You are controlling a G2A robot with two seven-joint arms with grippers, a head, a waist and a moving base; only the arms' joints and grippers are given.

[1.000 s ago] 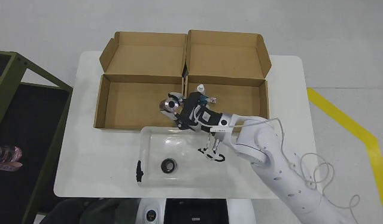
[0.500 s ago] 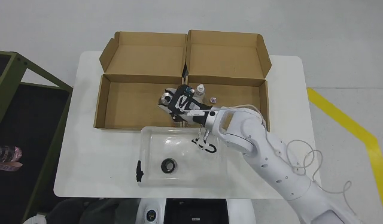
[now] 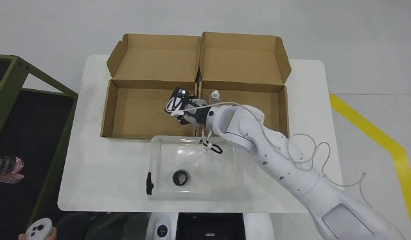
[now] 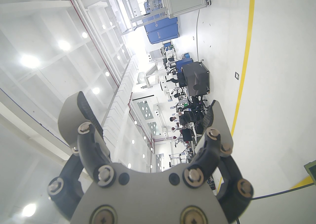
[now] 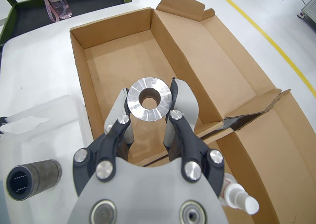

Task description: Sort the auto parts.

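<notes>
metal ring (image 5: 133,105) now over left box (image 3: 135,111)

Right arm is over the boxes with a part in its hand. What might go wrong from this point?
The right hand pinches the metal ring only by its rim, so it may slip out early. The ring is round and sits over the left box; once let go, it may roll or bounce. The hand is close to the wall between the boxes, so lowering might clip the cardboard.
</notes>
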